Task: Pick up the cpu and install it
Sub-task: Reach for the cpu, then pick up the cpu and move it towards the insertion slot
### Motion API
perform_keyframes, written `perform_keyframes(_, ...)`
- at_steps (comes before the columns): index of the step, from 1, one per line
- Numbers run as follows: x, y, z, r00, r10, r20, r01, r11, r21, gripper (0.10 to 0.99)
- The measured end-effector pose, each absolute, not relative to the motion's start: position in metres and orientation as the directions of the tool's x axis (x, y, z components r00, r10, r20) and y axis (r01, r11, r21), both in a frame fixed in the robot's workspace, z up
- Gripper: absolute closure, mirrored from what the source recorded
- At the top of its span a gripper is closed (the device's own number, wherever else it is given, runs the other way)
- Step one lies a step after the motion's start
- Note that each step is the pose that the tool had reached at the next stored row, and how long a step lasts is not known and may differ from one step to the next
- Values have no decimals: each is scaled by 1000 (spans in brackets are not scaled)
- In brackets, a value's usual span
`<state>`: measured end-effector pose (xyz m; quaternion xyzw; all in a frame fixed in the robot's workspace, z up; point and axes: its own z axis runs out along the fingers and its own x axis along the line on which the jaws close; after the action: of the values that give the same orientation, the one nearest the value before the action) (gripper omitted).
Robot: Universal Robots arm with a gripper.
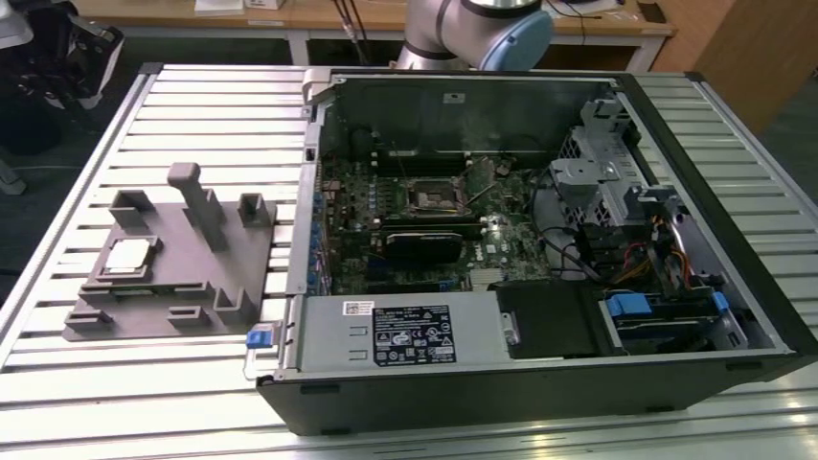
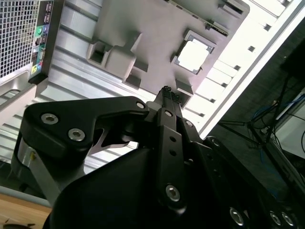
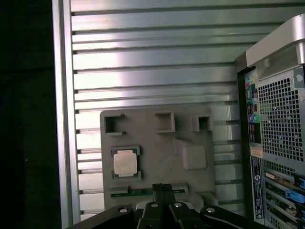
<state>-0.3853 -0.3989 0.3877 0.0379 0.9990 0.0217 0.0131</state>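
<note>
Closed end effector [image 2: 167, 90]; cpu [image 2: 193, 55] in fixture [image 2: 152, 28]

I am working in what looks like a robotics lab or engineering workshop, not a home or an office. A slatted aluminium bench [image 1: 115, 402] carries an opened computer tower [image 1: 511, 398], lying on its side with its boards and wiring bare, and beside it sits a grey moulded fixture [image 1: 179, 259] with pockets and posts for parts. The robot arm [image 1: 473, 29] rises at the far edge of the bench, plain wooden desks [image 1: 320, 14] stand behind it, and in the second wrist view loose cables [image 2: 276, 109] trail over the dark floor beyond the bench's edge.
</note>
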Motion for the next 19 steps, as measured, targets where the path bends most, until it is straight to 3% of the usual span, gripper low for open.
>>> perform_keyframes(19, -417, -399, 386, -997, 76, -24, 75, 996, 44, 980)
